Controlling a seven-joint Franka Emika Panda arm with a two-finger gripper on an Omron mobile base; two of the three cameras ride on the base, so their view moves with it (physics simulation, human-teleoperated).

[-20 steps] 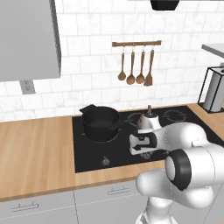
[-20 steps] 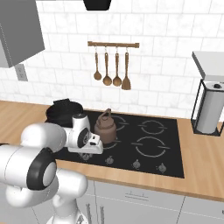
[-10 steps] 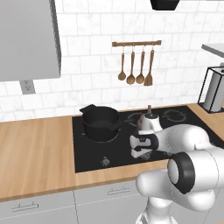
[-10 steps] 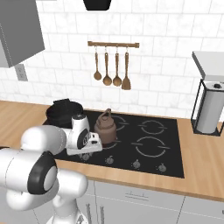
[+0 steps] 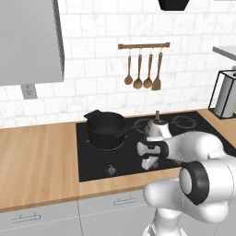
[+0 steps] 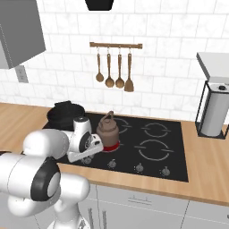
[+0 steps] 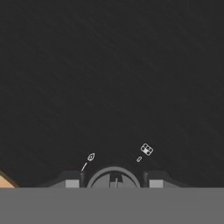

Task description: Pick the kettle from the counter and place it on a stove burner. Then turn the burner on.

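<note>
The dark-brown kettle stands upright on the front-middle burner of the black stove, and that burner glows red under it. In the left base view only the kettle's top shows behind my hand. My gripper points down at the stove's front edge, left of the kettle and apart from it. In the hand view my gripper is open, its fingertips standing on either side of a round stove knob. The wood-grain counter runs left of the stove.
A black saucepan sits on the back-left burner. More knobs line the stove front. Wooden utensils hang on a wall rail. A paper-towel holder stands on the right counter.
My hand has twisted in place, turning the knob. The burner under the kettle now glows red. The kettle and saucepan have not moved.
</note>
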